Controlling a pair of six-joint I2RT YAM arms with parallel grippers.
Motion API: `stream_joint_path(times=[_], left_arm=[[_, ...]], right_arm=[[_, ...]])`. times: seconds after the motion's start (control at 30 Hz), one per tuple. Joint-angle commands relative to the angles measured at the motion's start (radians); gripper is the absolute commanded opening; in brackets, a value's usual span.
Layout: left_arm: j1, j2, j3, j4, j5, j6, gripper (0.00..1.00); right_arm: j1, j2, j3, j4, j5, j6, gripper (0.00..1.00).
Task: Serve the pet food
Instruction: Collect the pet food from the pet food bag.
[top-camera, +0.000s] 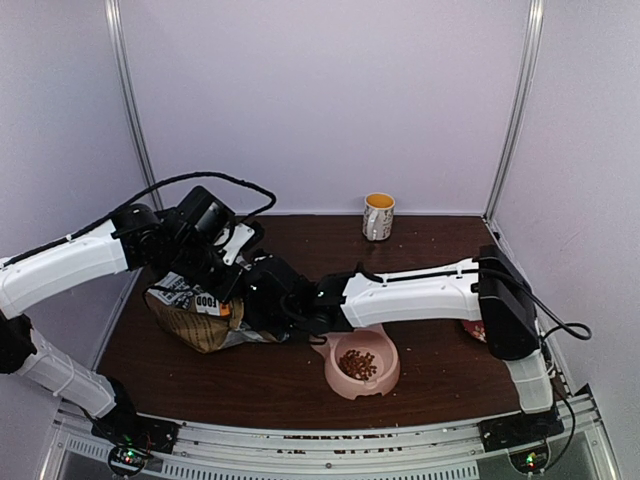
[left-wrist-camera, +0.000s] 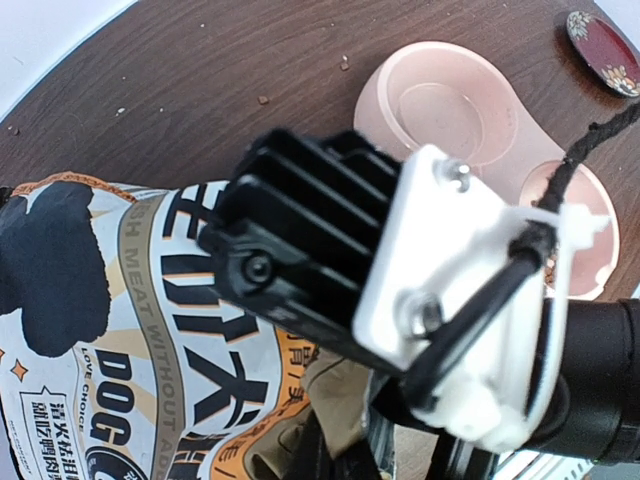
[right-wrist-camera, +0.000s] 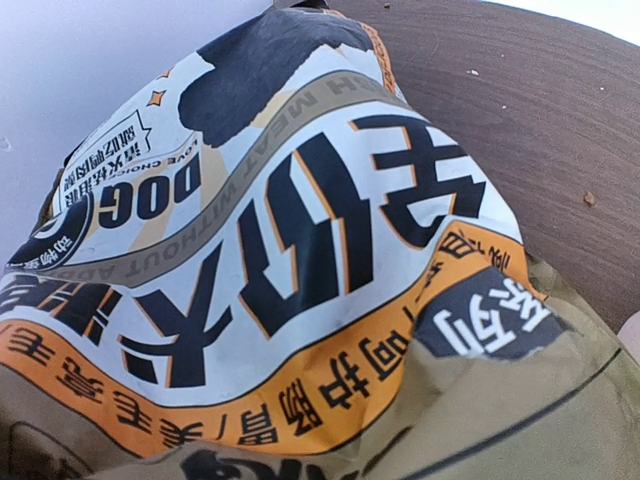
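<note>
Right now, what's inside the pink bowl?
Kibble lies in the near cup of the pink bowl. The right arm covers most of the far cup from above; the left wrist view shows one cup bare.

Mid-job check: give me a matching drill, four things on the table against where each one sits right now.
Things
1. mug
2. pet food
3. printed bag
4. red disc

Places
A. in the near compartment of the pink double bowl
B. on the table, right of that bowl
C. left of that bowl
D. far back, standing alone

Pairs: 1-D, 2-A, 3-C, 4-B
</note>
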Motion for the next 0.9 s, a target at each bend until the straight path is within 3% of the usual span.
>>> stream_joint_path(times=[0.0,0.2,0.4,0.87], left_arm=[[0.003,-0.042,0.024,0.120,-0.013,-0.001,0.00],[0.003,-0.041,0.026,0.119,-0.021,0.000,0.00],[0.003,-0.039,0.026,0.120,-0.024,0.000,0.00],[0.003,-0.045,0.021,0.120,-0.031,0.000,0.00]], right_arm=[[-0.015,0.071,0.013,-0.092,-0.033,-0.039,0.00],[0.013,0.089,0.023,-0.082,-0.164,-0.057,0.00],[0.011,0.029,-0.084,0.063,-0.275,0.089,0.00],[-0.016,-0.058,-0.275,0.374,-0.375,0.305,0.00]])
